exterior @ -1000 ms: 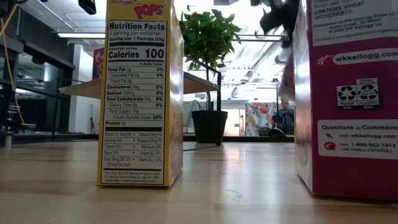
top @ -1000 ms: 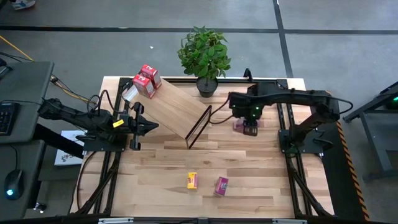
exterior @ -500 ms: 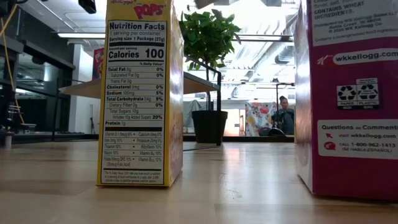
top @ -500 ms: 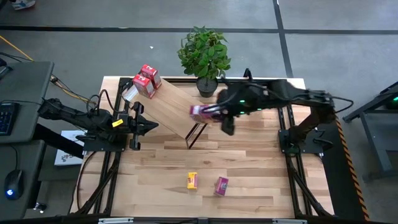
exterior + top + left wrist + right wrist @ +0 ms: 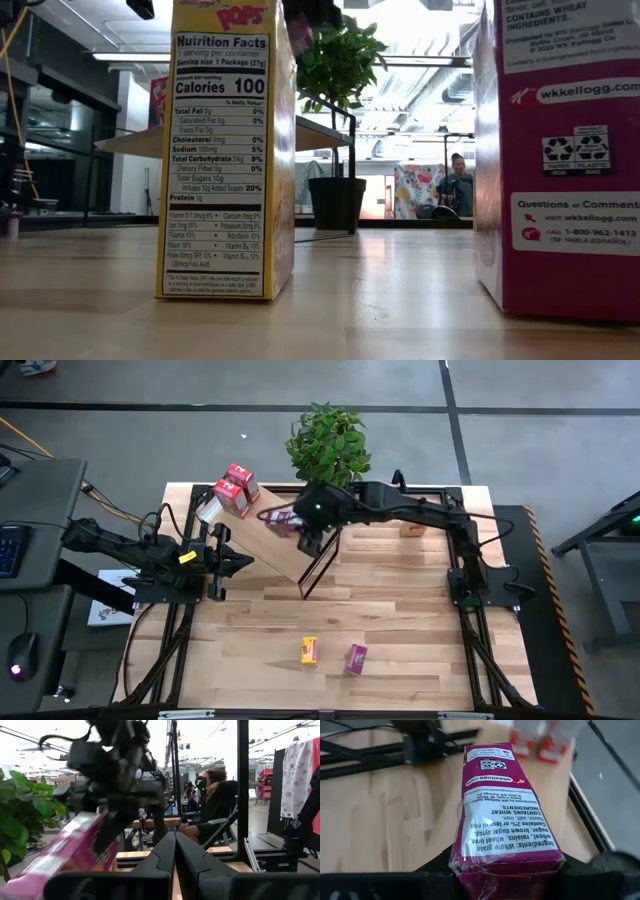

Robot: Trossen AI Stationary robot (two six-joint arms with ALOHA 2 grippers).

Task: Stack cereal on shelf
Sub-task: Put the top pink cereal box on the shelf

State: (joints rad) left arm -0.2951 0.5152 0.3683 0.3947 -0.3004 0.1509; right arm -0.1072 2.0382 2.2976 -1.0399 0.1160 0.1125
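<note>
1. My right gripper is clamped on a magenta cereal box, fingers on its two long sides; the box is carried tilted over the slanted shelf.
2. On that box I read "wkkellogg.com", "CONTAINS WHEAT INGREDIENTS" and part of an ingredient list: whole grain wheat, raisins, brown sugar syrup.
3. My right arm reaches far across the table's back, wrist near the potted plant.
4. My left gripper waits with fingers together at the table's left edge, beside the middle of the shelf's long side.
5. Two red boxes sit side by side at the shelf's upper corner.
6. A yellow box and a second magenta box stand near each other at the table's front; the yellow one shows "POPS", "Nutrition Facts" and "Calories 100".
7. The shelf is pale smooth wood on thin black wire; the boxes are glossy cardboard.
</note>
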